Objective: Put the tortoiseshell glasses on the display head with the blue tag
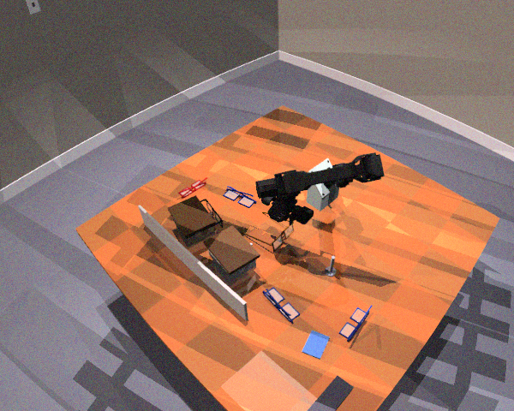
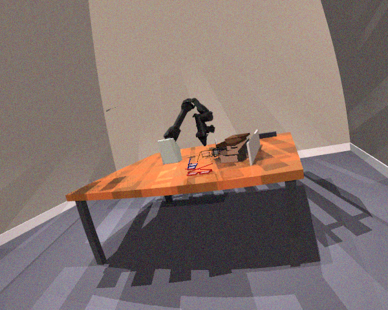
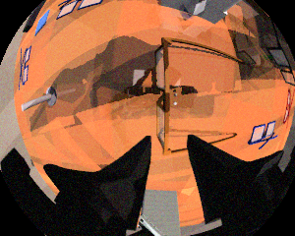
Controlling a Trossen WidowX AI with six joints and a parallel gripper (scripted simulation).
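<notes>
The tortoiseshell glasses (image 1: pixel 278 241) (image 2: pixel 205 153) (image 3: pixel 162 98) stand open on the table, just in front of the nearer brown display head (image 1: pixel 233 249) (image 2: pixel 234 146). Their temples point toward that head. I cannot tell whether they touch it. A second brown head (image 1: pixel 190 214) stands behind it with dark glasses (image 1: pixel 212 211) at its front. I see no blue tag on either head. My gripper (image 1: pixel 292 221) (image 2: pixel 203 143) (image 3: pixel 168 140) hangs just above the glasses' front. Its fingers stand apart and grip nothing; one end of the frame shows in the gap between them.
A white upright panel (image 1: pixel 190 260) (image 2: pixel 253 148) stands behind the heads. Blue glasses (image 1: pixel 239 196) (image 1: pixel 280 303) (image 1: pixel 355 323) and red glasses (image 1: pixel 192 187) (image 2: pixel 198 172) lie about. A short grey post (image 1: pixel 331 265) (image 3: pixel 39 100), a blue card (image 1: pixel 315 343) and a pale block (image 1: pixel 318 194) (image 2: pixel 169 152) also stand on the table.
</notes>
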